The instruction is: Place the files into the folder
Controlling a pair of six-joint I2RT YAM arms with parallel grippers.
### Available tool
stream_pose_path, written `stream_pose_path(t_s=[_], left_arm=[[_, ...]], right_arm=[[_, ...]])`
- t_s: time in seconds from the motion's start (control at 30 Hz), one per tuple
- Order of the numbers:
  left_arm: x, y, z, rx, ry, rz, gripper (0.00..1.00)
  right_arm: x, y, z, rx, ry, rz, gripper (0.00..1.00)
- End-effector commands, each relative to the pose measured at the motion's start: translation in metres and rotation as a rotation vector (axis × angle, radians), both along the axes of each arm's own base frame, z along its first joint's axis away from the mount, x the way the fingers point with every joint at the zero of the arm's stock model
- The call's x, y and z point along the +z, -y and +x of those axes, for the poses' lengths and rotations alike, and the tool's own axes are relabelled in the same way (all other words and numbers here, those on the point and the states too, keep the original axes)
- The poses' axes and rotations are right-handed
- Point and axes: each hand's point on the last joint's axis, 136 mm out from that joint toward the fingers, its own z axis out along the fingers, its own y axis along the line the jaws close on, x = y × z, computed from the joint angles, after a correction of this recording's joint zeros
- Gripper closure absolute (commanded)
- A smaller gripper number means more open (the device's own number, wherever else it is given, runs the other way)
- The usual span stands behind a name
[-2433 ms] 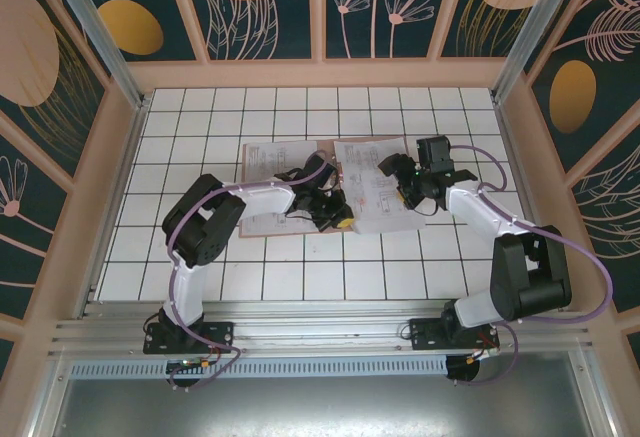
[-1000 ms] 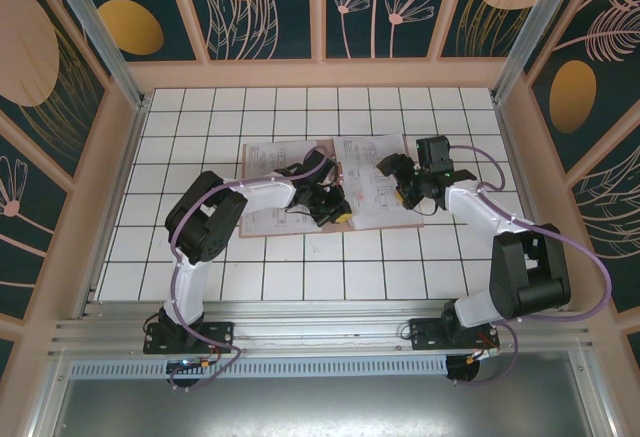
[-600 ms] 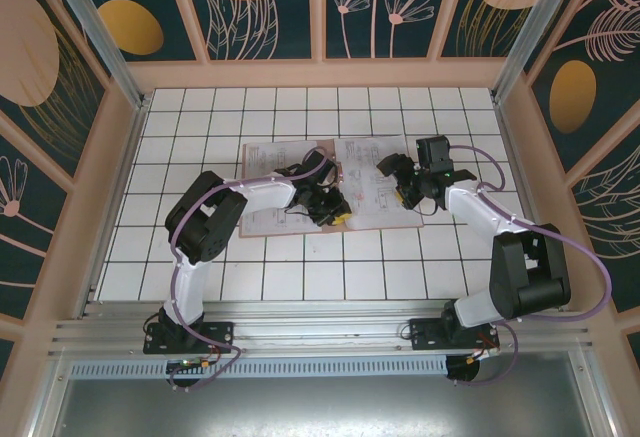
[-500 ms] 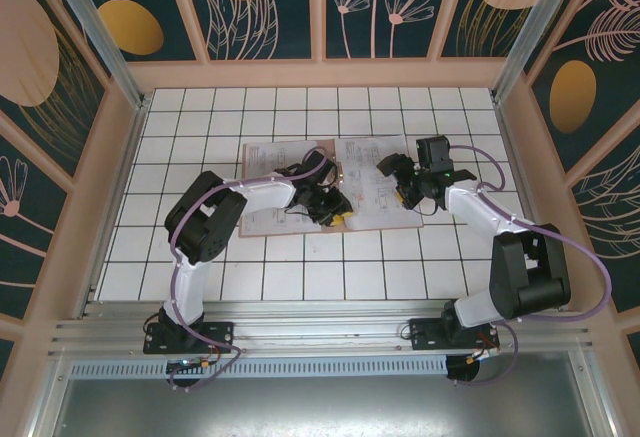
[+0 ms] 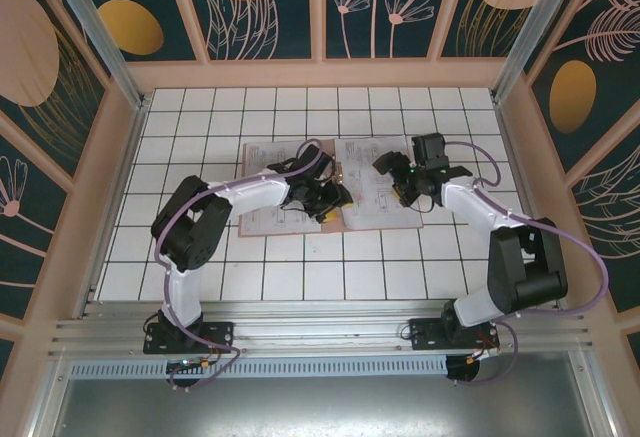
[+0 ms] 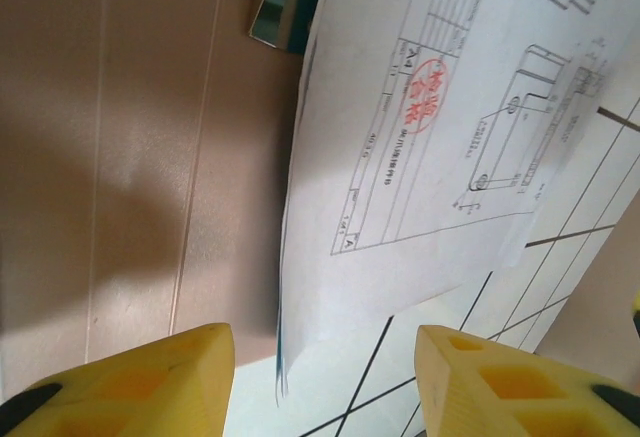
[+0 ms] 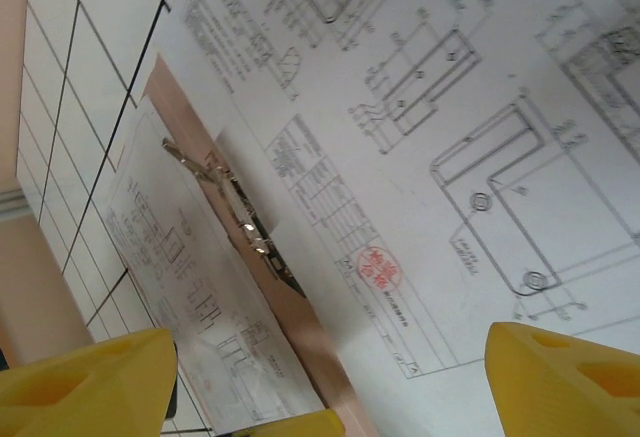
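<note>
folder [image 5: 333, 157]: open flat mid-way across the tiled surface [image 5: 200, 117], with a metal clip [image 7: 240, 219] at the spine.
files: printed white sheets on both halves, a left sheet [image 5: 262, 162] and a right sheet [image 5: 375, 182]. Both lie flat.
left hand [image 5: 325, 202]: low over the spine, yellow fingers [image 6: 130, 382] part open, nothing held.
right hand [image 5: 400, 182]: above the right sheet, spread wide, empty.
handling (judged): the paper is light, limp and probably slick on card. It creases easily, and a pinch straight down on the flat face won't bite.
where to grip (judged): the right sheet's long inner edge. It casts a shadow on the card in the left wrist view, so it looks slightly raised.
</note>
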Motion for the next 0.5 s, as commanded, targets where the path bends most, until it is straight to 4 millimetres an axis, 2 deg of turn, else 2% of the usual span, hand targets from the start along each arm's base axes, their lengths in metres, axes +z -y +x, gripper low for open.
stream_pose_path(t_s=[0.0, 0.13, 0.27, 0.47], left_arm=[[0.012, -0.028, 0.002, 0.041, 0.036, 0.069, 0.51], [0.009, -0.069, 0.005, 0.123, 0.044, 0.102, 0.63], [0.000, -0.106, 0.010, 0.180, 0.040, 0.127, 0.71], [-0.022, -0.149, 0.012, 0.239, 0.015, 0.182, 0.73]], right_arm=[[0.014, -0.017, 0.018, 0.055, 0.067, -0.024, 0.20], [0.013, -0.041, 0.039, 0.124, 0.095, -0.031, 0.23], [0.006, -0.068, 0.061, 0.203, 0.111, -0.062, 0.28], [-0.007, -0.098, 0.093, 0.294, 0.125, -0.095, 0.28]])
